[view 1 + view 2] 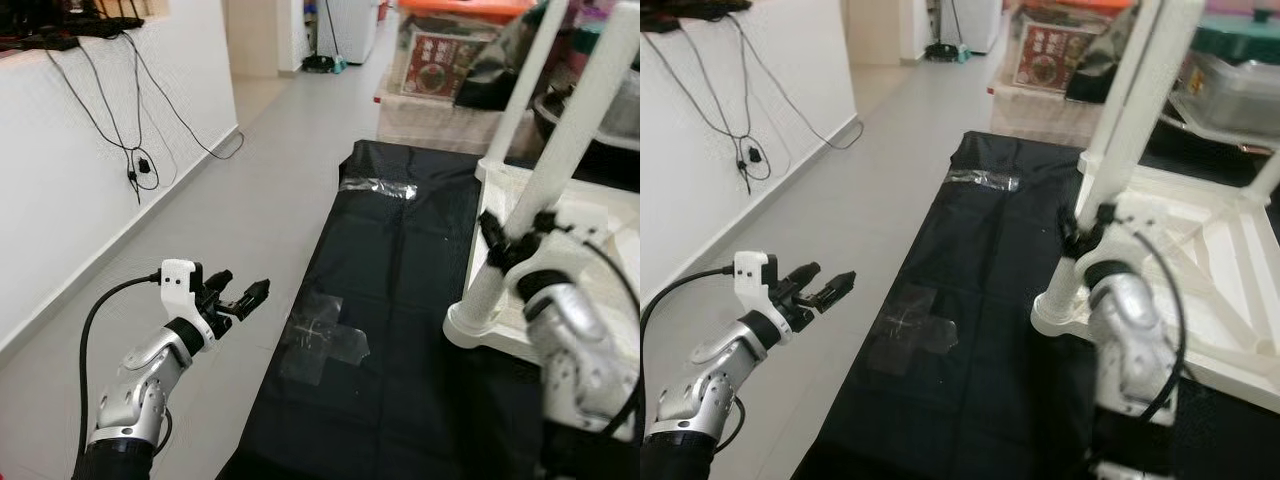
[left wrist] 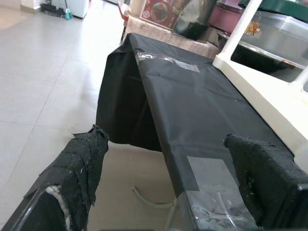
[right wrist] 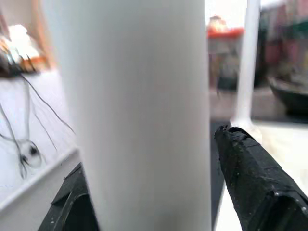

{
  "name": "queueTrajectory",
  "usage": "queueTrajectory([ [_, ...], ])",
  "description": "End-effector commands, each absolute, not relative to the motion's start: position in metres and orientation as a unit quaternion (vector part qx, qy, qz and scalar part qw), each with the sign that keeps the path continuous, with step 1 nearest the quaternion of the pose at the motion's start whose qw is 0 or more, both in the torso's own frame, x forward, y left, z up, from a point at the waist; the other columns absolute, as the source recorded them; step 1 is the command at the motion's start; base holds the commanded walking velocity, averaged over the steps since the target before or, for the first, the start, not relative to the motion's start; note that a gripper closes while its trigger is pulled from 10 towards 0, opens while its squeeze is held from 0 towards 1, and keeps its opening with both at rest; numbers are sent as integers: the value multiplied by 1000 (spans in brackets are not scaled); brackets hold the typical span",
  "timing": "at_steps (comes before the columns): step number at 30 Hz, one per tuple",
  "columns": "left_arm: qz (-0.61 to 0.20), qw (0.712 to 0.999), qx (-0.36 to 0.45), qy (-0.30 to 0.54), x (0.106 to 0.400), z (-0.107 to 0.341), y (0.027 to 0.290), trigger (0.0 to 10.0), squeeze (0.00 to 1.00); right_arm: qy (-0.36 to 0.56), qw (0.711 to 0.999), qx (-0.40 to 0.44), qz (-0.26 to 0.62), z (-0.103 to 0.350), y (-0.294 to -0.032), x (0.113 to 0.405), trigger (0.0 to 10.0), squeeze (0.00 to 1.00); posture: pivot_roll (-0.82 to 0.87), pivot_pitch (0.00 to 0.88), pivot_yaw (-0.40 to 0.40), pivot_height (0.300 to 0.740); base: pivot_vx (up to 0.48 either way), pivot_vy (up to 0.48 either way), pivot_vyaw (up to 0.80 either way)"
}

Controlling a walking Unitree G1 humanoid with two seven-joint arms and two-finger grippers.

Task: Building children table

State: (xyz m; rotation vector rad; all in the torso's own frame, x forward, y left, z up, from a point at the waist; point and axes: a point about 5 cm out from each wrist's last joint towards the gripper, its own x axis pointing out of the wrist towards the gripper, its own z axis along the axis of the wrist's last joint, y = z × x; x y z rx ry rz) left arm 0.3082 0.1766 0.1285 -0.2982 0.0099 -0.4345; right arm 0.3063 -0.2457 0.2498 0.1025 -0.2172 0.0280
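Observation:
A white children's table (image 1: 1200,250) lies upside down on a black-covered surface (image 1: 400,260), with its legs pointing up. My right gripper (image 1: 515,235) is open around the near white leg (image 1: 570,140), low down by the tabletop corner. In the right wrist view the leg (image 3: 139,115) stands between the two black fingers (image 3: 255,178). A second leg (image 1: 525,90) rises behind it. My left gripper (image 1: 240,292) is open and holds nothing, raised over the floor left of the black cover. Its fingers (image 2: 82,163) point along the cover's edge.
Clear tape patches (image 1: 325,345) are stuck on the black cover. A white wall with hanging black cables (image 1: 135,165) runs along the left. Boxes and storage bins (image 1: 450,50) stand at the back. Grey tiled floor (image 1: 250,190) lies between the wall and the cover.

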Motion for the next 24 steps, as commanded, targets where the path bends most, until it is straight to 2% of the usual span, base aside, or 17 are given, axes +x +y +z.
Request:
queueTrajectory([
  [1,-214,965,-149,8,307,125,175,10000,0,-97,989,52,101,247,-236,304,10000,0,-93,0,-54,740,0,0,0],
  [3,-215,965,-151,8,308,125,174,10000,0,-73,969,24,233,237,-215,300,10000,0,-92,0,-54,740,0,0,0],
  [5,-215,965,-151,8,308,125,174,10000,0,-73,969,24,233,237,-215,300,10000,0,-92,0,-54,740,0,0,0],
  [6,-217,964,-152,8,308,125,173,10000,0,-56,947,15,316,228,-201,297,10000,0,-86,0,-58,740,0,0,0],
  [7,-217,964,-152,8,308,125,173,10000,0,-56,947,15,316,228,-201,297,10000,0,-86,0,-58,740,0,0,0],
  [8,-218,964,-152,8,309,125,172,10000,0,-43,919,0,392,220,-185,293,10000,0,-77,0,-66,740,0,0,0],
  [9,-218,964,-152,8,309,125,172,10000,0,-43,919,0,392,220,-185,293,10000,0,-77,0,-66,740,0,0,0],
  [10,-218,964,-152,8,310,125,172,10000,0,-36,893,-12,448,216,-171,288,10000,0,-77,0,-66,740,0,0,0],
  [11,-217,964,-153,8,310,125,171,10000,0,-31,867,-23,497,211,-159,283,4431,0,-66,0,-75,740,0,0,0],
  [12,-216,964,-153,7,310,125,171,10000,0,-29,851,-29,523,209,-153,280,4431,0,-65,0,-77,740,0,0,0],
  [13,-216,964,-153,7,310,125,171,10000,0,-29,851,-29,523,209,-153,280,4431,0,-65,0,-77,740,0,0,0],
  [14,-215,965,-153,7,310,125,171,10000,0,-23,838,-34,544,206,-149,276,0,0,-65,0,-79,740,0,0,0],
  [15,-214,965,-154,6,310,125,171,10000,0,-11,832,-40,554,201,-149,274,0,0,-68,0,-77,740,0,0,0],
  [17,-213,965,-154,6,310,125,172,10000,0,6,833,-50,551,194,-151,272,0,0,-68,0,-77,740,0,0,0],
  [21,-213,965,-155,5,309,126,172,10000,0,48,862,-77,498,176,-158,278,0,0,-75,0,-71,740,0,0,0],
  [23,-213,965,-155,5,309,126,172,10000,0,48,862,-77,498,176,-158,278,0,0,-75,0,-71,740,0,0,0],
  [24,-214,964,-156,5,309,126,172,10000,0,88,960,-58,258,165,-191,312,0,0,-91,0,-60,740,0,0,0],
])
